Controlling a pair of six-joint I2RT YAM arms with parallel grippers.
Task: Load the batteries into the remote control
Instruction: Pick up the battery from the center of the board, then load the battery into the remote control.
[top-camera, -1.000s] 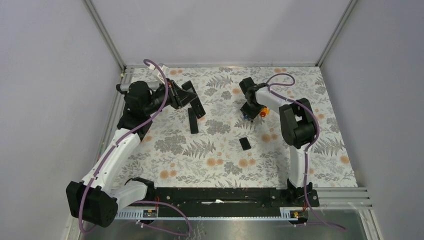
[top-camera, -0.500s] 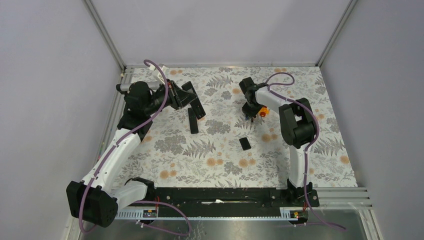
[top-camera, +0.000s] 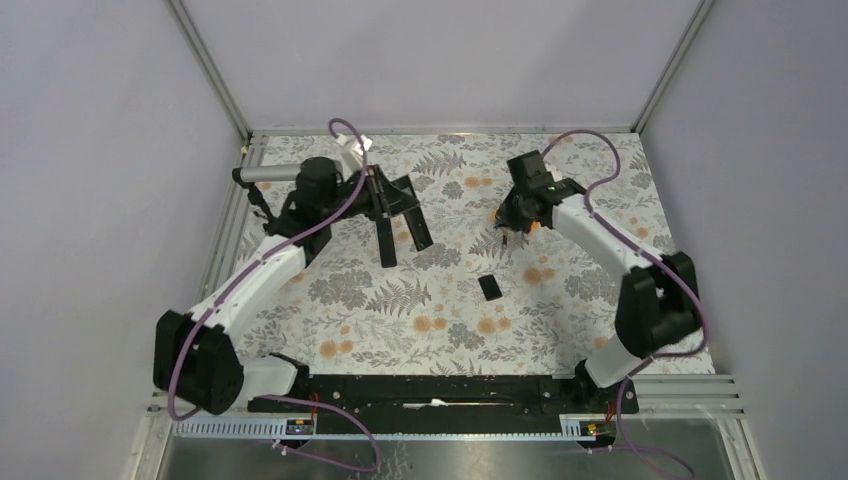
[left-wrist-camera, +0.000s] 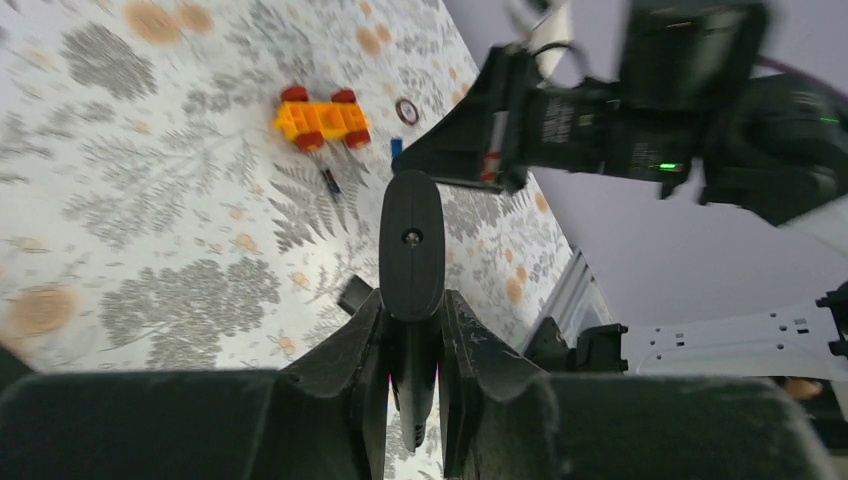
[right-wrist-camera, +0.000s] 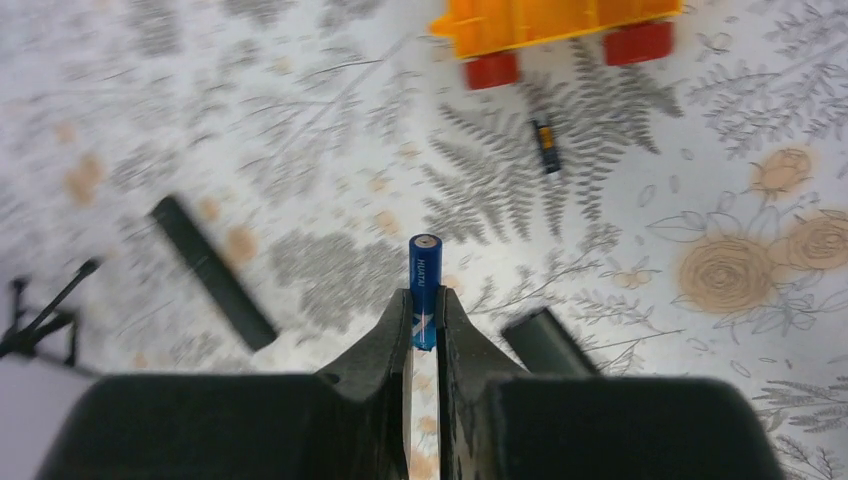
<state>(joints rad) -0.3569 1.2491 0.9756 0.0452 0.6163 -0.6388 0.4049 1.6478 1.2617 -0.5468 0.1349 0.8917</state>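
My left gripper is shut on the remote control, a slim black bar held off the table that sticks out past the fingertips. My right gripper is shut on a blue battery that stands out beyond its fingertips, above the floral mat. A second, dark battery lies on the mat by the orange toy block. The small black cover lies flat near mid-table.
Another black bar-shaped remote lies on the mat just left of the held one. An orange toy block with red knobs sits beside my right gripper. A small ring lies farther back.
The right jaws closed on the blue battery and lifted it, and that arm's elbow swung out to the right. The left arm carried the remote rightward toward the middle.
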